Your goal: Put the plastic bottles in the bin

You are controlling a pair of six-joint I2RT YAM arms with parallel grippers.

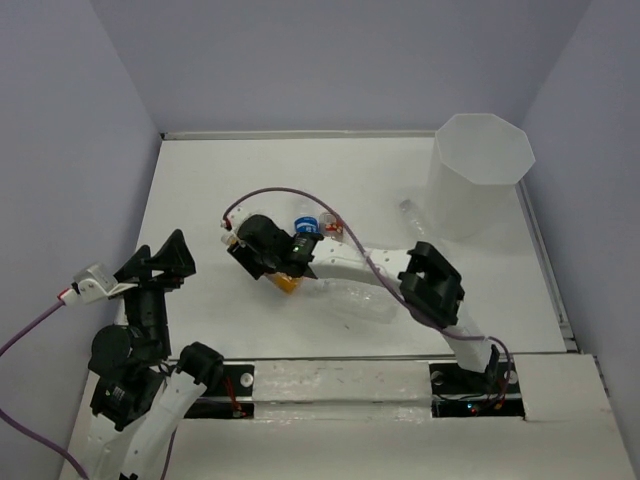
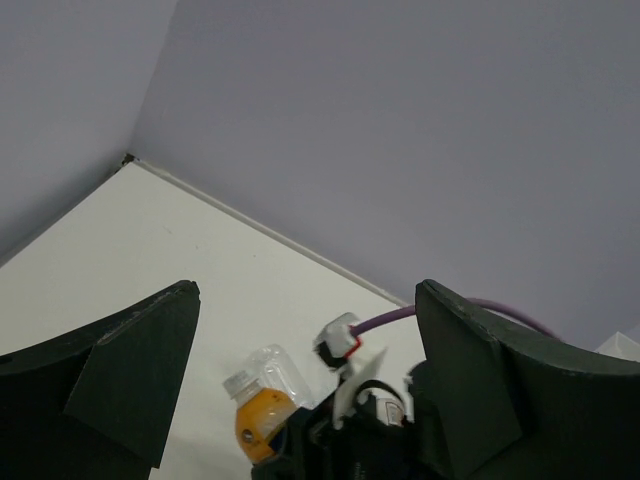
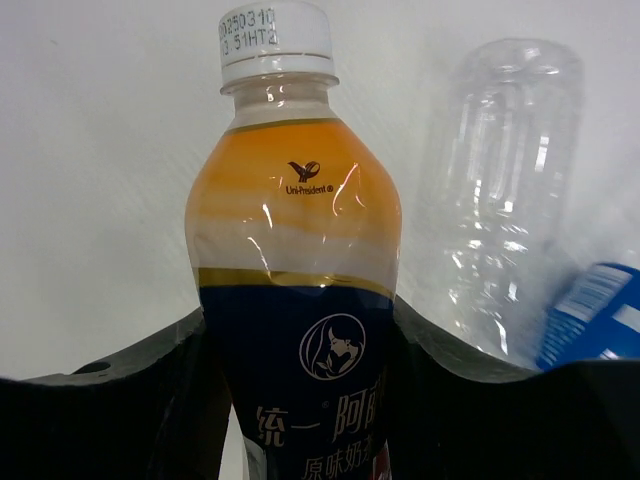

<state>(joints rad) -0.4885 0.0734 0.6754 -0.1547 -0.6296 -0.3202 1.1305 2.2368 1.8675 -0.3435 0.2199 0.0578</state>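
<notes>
My right gripper [image 1: 270, 265] is shut on the orange-filled bottle [image 1: 288, 284] at the left-middle of the table. In the right wrist view the gripper [image 3: 298, 322] has both fingers pressed on the dark blue label of this bottle [image 3: 295, 230], whose white cap points away. A clear bottle [image 3: 500, 180] with a blue label lies just beyond it. The blue-labelled bottle [image 1: 308, 225] and a red-capped one [image 1: 333, 229] lie behind the gripper. The translucent bin [image 1: 480, 170] stands at the far right. My left gripper [image 1: 165, 262] is open, empty and raised at the left; it is also open in its wrist view [image 2: 308, 290].
A clear crinkled bottle [image 1: 360, 303] lies under the right forearm. Another clear bottle [image 1: 410, 212] lies beside the bin's left foot. Grey walls close the table at the back and both sides. The left wrist view shows the orange-filled bottle [image 2: 262, 420] and a purple cable [image 2: 400, 317].
</notes>
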